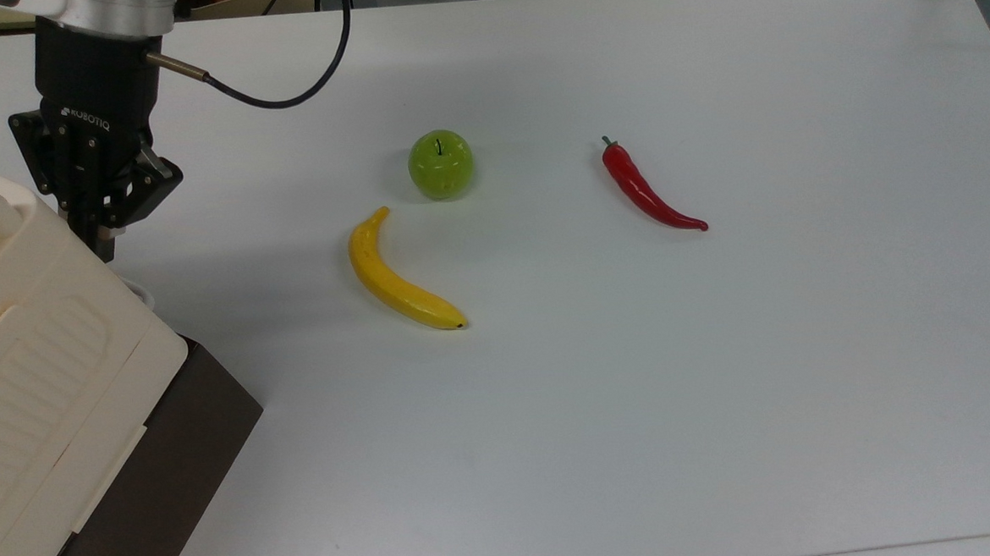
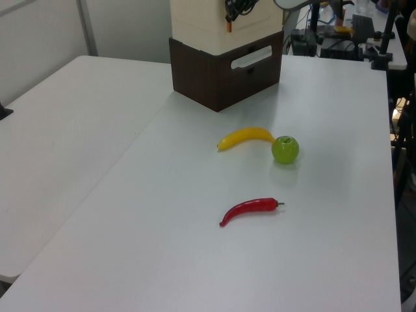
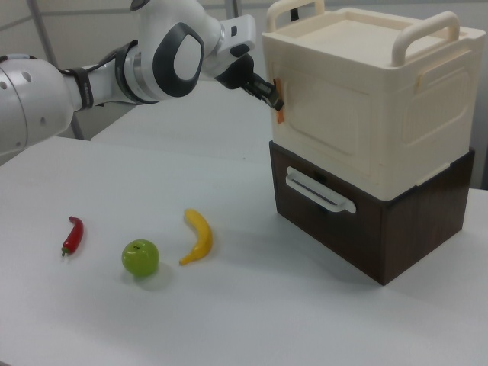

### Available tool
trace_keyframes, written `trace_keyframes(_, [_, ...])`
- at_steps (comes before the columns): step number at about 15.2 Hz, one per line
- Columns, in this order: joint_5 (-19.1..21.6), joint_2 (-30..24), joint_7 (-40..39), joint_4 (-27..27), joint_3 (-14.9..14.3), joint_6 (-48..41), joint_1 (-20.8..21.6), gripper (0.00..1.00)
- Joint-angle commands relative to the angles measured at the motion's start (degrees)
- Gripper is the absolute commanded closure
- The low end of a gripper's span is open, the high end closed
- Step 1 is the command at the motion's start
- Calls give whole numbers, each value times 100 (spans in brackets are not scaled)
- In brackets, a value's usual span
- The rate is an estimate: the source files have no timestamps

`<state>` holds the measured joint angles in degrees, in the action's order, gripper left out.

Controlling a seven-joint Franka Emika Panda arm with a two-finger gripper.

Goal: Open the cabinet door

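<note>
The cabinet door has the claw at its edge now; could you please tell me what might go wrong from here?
1. The claw looks shut on only a small orange tab at the edge of the door, so it may slip off when it pulls.
2. The cabinet sits on a brown base; a hard pull might shift or tip it rather than swing the door.

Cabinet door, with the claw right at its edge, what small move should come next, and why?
Probably a gentle pull of the claw away from the cabinet, toward the right view's left. It looks shut on the small orange tab at the edge of the cabinet door, which sits flush, not yet opened.
</note>
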<state>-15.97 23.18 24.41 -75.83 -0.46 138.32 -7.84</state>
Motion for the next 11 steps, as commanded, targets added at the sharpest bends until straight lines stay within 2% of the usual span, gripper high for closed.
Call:
trace_keyframes(1, [-108, -375, 135, -406, -68, -85, 54, 89])
trace_keyframes(8, [-91, -639, 161, -573, 2, -613, 107, 87])
trace_keyframes(9, [-65, -674, 170, -582, 2, -639, 107, 80])
trace_keyframes(10, [-38, -692, 170, -582, 2, -735, 107, 68])
trace_keyframes(11, [-21, -710, 161, -565, 2, -858, 107, 63])
